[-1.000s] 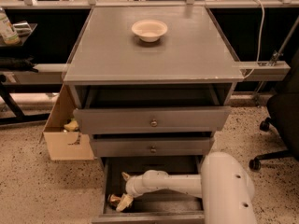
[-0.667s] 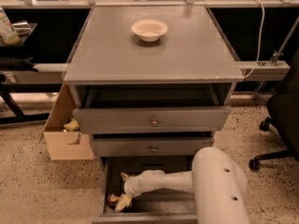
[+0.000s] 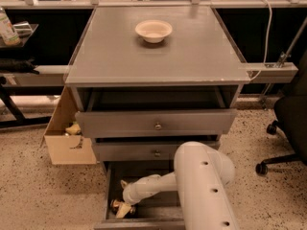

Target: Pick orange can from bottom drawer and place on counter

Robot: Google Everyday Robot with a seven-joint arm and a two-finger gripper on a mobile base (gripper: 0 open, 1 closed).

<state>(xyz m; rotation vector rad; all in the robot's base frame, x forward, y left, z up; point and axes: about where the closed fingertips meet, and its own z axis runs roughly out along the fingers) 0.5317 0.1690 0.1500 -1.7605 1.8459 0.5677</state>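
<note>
Looking at a big grey desk [image 3: 192, 56] filling the top half, bare except for a white bowl [image 3: 153, 30] toward its 12 o'clock edge, so plenty of flat room for a drop-off.

Below that, got the fat white arm [image 3: 201, 186] coming in from 5 o'clock and bending down into the bottom drawer [image 3: 148, 213], pulled out far enough to reach inside. Makes sense, given the two knobbed drawers [image 3: 156, 123] right above and no way in except low and sideways.

Cardboard box [image 3: 67, 145] parked on the floor at 9 o'clock of the cabinet, out of the way.

End effector [image 3: 122, 201] sitting down in the drawer's 7 o'clock corner, right up against the orange can [image 3: 115, 204], touching or as good as. It's spread wide, not pinching the can yet.

Reckon this is the grasp step, nothing lifted yet. Next up, probably: close on the can, raise it gently, back out clear of the middle drawer front, then swing up to the desk.
</note>
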